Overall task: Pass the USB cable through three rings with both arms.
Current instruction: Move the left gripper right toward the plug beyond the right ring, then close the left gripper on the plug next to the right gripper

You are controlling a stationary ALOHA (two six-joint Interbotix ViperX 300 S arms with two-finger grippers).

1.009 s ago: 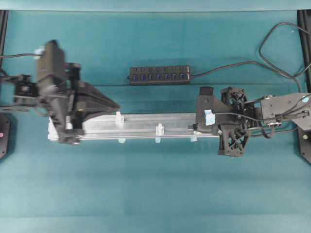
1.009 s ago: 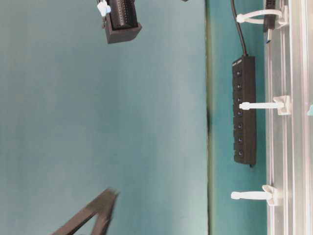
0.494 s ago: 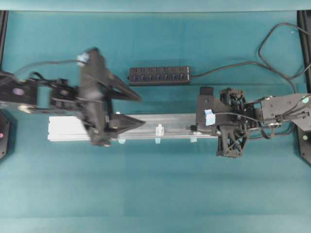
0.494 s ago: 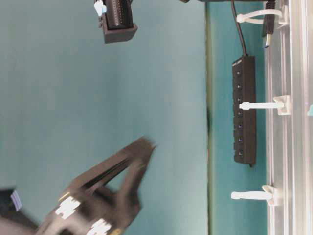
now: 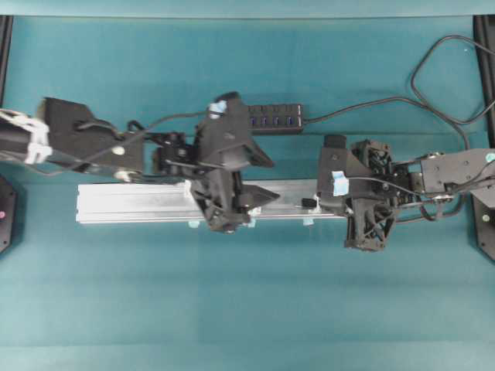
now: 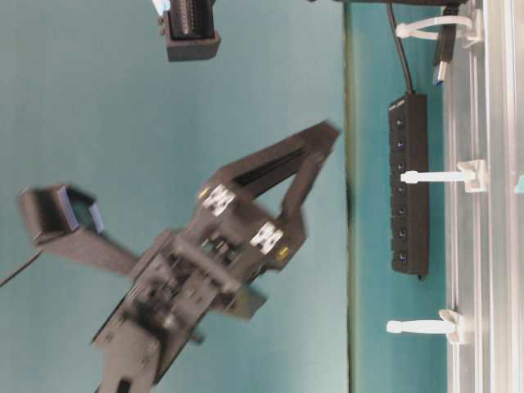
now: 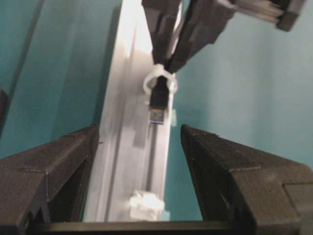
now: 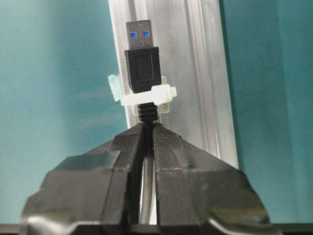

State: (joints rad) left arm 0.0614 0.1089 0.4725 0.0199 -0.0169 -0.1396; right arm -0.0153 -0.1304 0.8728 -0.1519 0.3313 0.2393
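No writing is showing. The left hand (image 5: 259,179), now gaping empty, has travelled along the rail (image 5: 131,202); the right hand (image 8: 146,134) is pinching the USB cable (image 8: 143,66) through the first ring (image 8: 149,95).

The black USB cable (image 8: 143,63) has its blue-tipped plug poking through the first translucent-white ring (image 8: 145,95) on the silver rail (image 8: 195,73). The middle ring (image 6: 438,175) and the far ring (image 6: 422,327) stand upright, unthreaded.

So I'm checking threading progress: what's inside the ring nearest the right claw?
The USB cable plug has come through that ring, tip out beyond it. The right claw pinches the cord behind; farther back it is hidden.
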